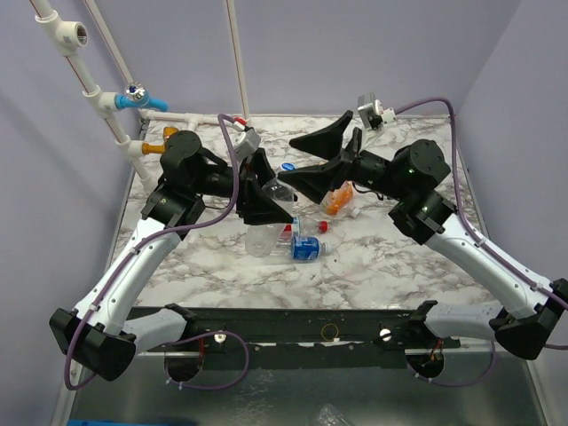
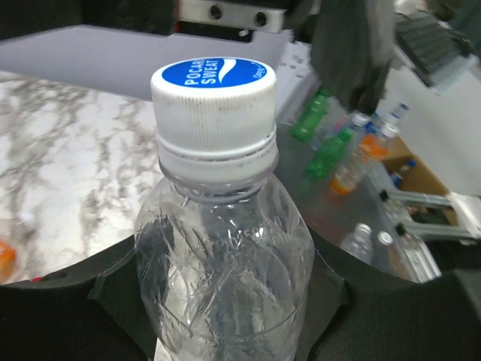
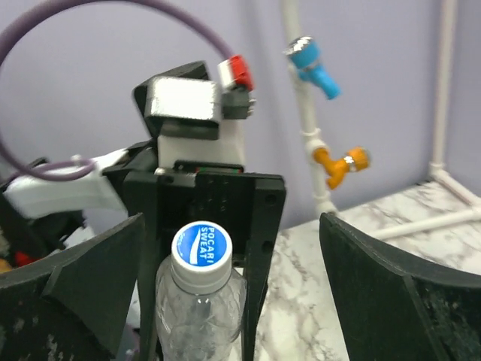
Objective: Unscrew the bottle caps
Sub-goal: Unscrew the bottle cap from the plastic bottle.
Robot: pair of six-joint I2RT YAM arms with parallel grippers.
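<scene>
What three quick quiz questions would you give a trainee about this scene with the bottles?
1. True or false: the blue-and-white cap is already off the clear bottle.
2. Which gripper holds that bottle? A) left B) right C) neither
3. Fill in: the right gripper, near the cap, is ____ (open or shut).
Key: 1 false, the cap is on the bottle. 2 A, the left gripper grips the bottle's body. 3 open, one finger on each side of the cap and clear of it.
</scene>
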